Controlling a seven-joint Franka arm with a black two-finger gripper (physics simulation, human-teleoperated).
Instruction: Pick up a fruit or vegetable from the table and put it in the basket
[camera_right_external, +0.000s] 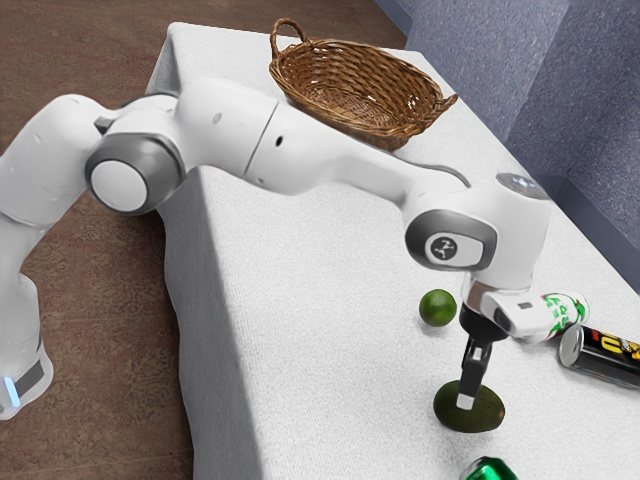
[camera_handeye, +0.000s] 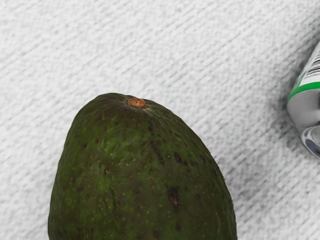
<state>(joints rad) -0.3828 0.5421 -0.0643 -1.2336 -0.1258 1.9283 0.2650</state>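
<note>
One black two-finger gripper (camera_right_external: 466, 402), pointing down at the end of a white arm (camera_right_external: 340, 165), low at the avocado; its tip overlaps the fruit in the exterior view. Cannot tell how far open it is, or whether it has hold of anything. Dark green, speckled, oval avocado (camera_right_external: 482, 411) is on the white cloth-covered table (camera_right_external: 330, 300), right at the gripper and outside the basket. Wrist view adds the close detail: bumpy skin, small brown stem scar (camera_handeye: 136, 103) at one end, dark marks along the side. Same view has part of a can with a white label, barcode, green band and silver end, apart from the avocado; cannot tell which of the exterior view's cans it is. Exterior view gives the wider layout. Round green lime (camera_right_external: 437, 308) on the cloth, near the gripper, apart from the avocado. Shiny green can (camera_right_external: 490, 470) near the avocado, cut off by the exterior view's lower edge. White can with green and red print (camera_right_external: 565, 313), partly behind the hand. Black cylindrical can with yellow lettering (camera_right_external: 600, 357), lying on its side just beside the white one, cut off at the exterior view's right. Brown woven wicker basket with looped handles (camera_right_external: 350, 90), upright at the table's far end, well apart from the avocado. Brown floor, blue-grey walls around.
</note>
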